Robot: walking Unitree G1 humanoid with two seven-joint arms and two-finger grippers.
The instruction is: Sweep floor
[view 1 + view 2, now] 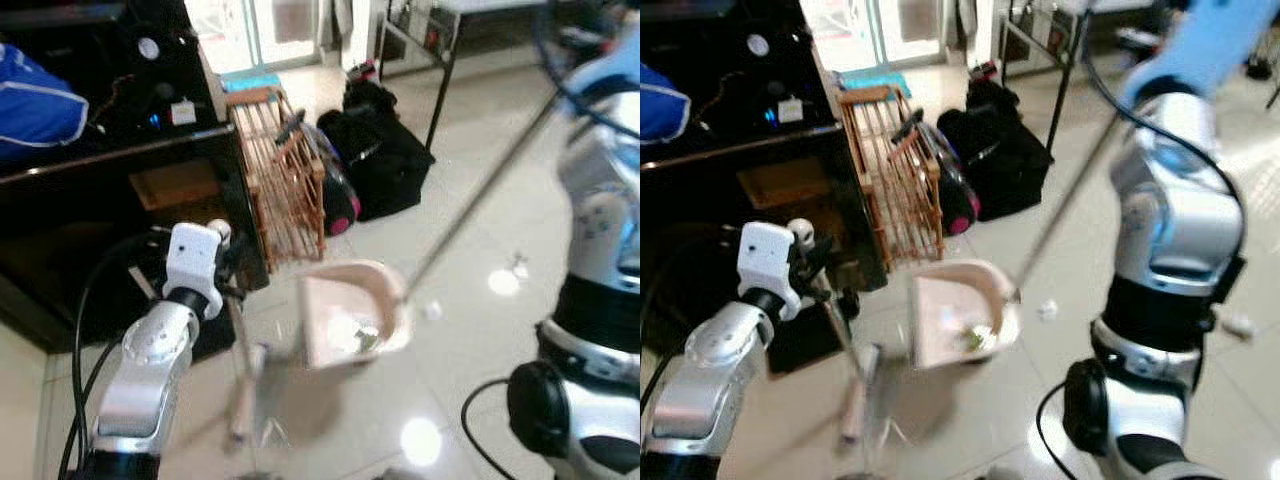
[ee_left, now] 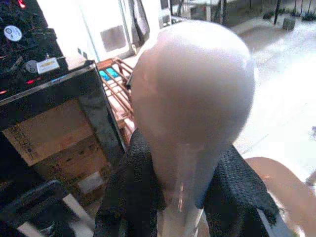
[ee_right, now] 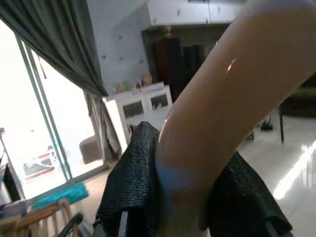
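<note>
A beige dustpan [image 1: 352, 318] is held above the glossy floor with bits of debris [image 1: 366, 341] inside it. Its long thin handle [image 1: 478, 195] rises toward my right arm [image 1: 1175, 215]. In the right wrist view my right gripper [image 3: 183, 197] is shut on the handle's tan grip [image 3: 217, 98]. My left gripper [image 1: 226, 268] is shut on the broom's pale rounded handle end [image 2: 192, 94]. The broom's shaft [image 1: 240, 350] and head [image 1: 255, 400] hang blurred just left of the dustpan. A small white scrap [image 1: 432, 311] lies on the floor right of the pan.
A black cabinet [image 1: 120, 170] stands close on the left, with a wooden slatted crate [image 1: 282, 180] leaning beside it. Black bags [image 1: 380, 160] lie behind the pan. A black-legged table [image 1: 440, 60] is at the back. Another scrap [image 1: 519, 267] lies on open tiles to the right.
</note>
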